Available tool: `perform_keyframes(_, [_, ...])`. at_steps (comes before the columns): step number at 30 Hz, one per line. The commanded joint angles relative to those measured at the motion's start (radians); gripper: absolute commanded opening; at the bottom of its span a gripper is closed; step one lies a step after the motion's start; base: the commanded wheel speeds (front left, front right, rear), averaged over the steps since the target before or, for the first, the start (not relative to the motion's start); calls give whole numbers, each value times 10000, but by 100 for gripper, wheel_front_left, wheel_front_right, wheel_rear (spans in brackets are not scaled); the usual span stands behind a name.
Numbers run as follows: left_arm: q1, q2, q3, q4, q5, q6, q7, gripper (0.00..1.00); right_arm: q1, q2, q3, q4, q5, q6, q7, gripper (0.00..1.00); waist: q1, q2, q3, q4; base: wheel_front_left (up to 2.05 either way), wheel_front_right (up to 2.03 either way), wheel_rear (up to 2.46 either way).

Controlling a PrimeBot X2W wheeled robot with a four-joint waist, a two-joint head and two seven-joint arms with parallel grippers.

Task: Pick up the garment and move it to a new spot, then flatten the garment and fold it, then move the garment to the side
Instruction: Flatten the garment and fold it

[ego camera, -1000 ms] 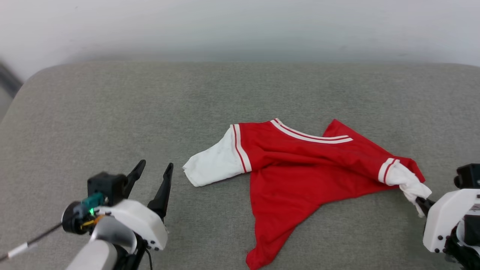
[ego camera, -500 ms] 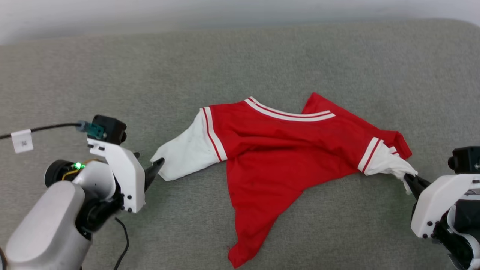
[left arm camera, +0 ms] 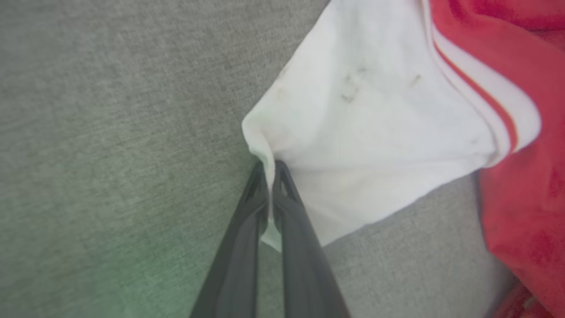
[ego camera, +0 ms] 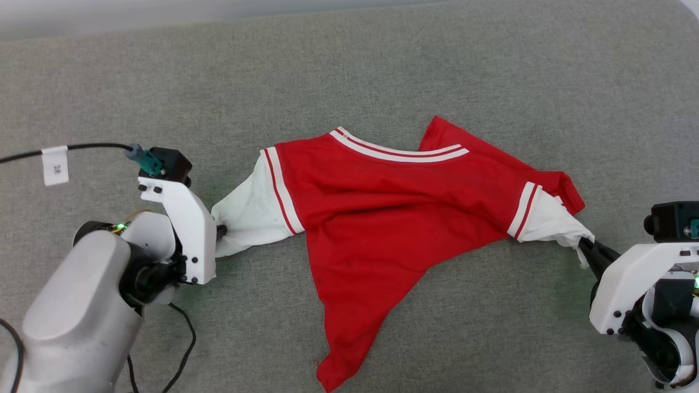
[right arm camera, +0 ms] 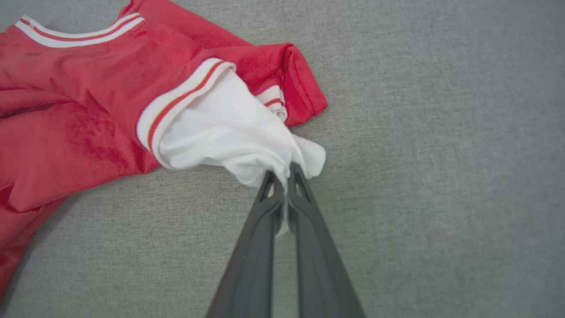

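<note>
The garment (ego camera: 393,202), a red T-shirt with white sleeves and striped trim, lies rumpled on the grey surface, its lower body drawn to a point toward the front edge of the head view. My left gripper (ego camera: 220,232) is shut on the edge of the left white sleeve (left arm camera: 353,145), the cloth pinched between its fingers (left arm camera: 247,212). My right gripper (ego camera: 587,248) is shut on the bunched right white sleeve (right arm camera: 238,137), seen between the dark fingers (right arm camera: 304,212). The shirt (right arm camera: 66,110) stretches between both grippers.
The grey fabric surface (ego camera: 382,65) spreads wide on all sides of the shirt. A black cable with a white tag (ego camera: 54,164) runs from my left wrist toward the left edge. A pale wall (ego camera: 109,11) lies beyond the far edge.
My left gripper has reached the left sleeve and shut on its edge; a second ago it stood open, away from the shirt. The head camera has tilted down. The right gripper still holds its sleeve.
</note>
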Motion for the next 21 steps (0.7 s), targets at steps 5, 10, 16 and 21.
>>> perform_keyframes(5, [88,-187,96,-91,904,633,-1751,0,-344,-376,-63,133,-154,-9,-242,0,0,0,-665,174,0,0,0])
perform_keyframes(10, [-136,-72,445,-590,1299,1182,-2708,0,-846,-818,-133,412,-209,-9,-454,0,0,0,-1401,395,0,0,0])
perform_keyframes(16, [-294,174,896,-1000,1418,1637,-3298,0,-1474,-1246,-29,664,-229,-9,-344,0,0,0,-2064,587,0,0,0])
perform_keyframes(21, [-665,226,1341,-974,1437,2005,-3739,0,-2636,-1705,292,1327,-68,-9,-220,0,0,0,-2416,727,0,0,0])
